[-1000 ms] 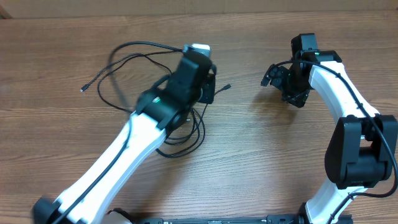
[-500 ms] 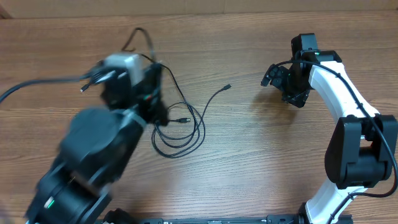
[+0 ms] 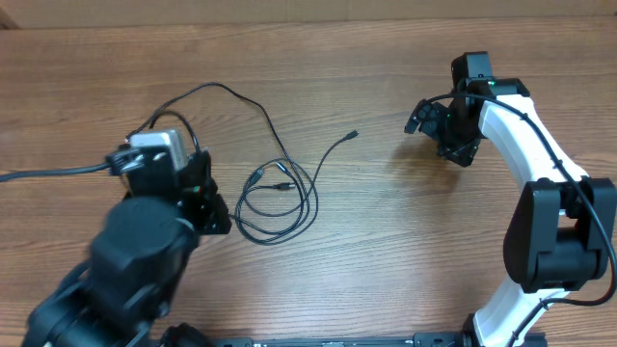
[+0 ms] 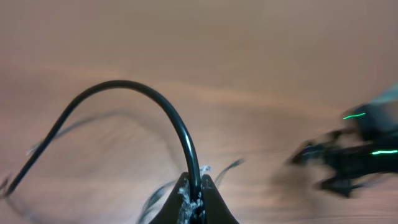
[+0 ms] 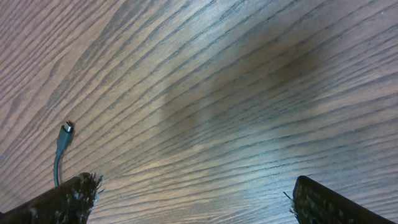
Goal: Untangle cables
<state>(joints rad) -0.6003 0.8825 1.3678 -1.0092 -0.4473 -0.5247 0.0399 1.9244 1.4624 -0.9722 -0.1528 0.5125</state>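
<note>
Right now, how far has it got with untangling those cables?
Done so far: little; one cable arcs out of the coil. In hand: the left gripper is shut on that cable. Left: the coil is looped on itself, and the right gripper hangs open, empty.

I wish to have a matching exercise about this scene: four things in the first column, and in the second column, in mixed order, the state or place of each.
Column one:
1. left end effector
2. right end effector
3. coiled cable
4. free plug

Column two:
a. lies in loops on the table
b. open and empty
c. shut on a black cable
d. lies to the right of the coil

Pairs: 1-c, 2-b, 3-a, 4-d
</note>
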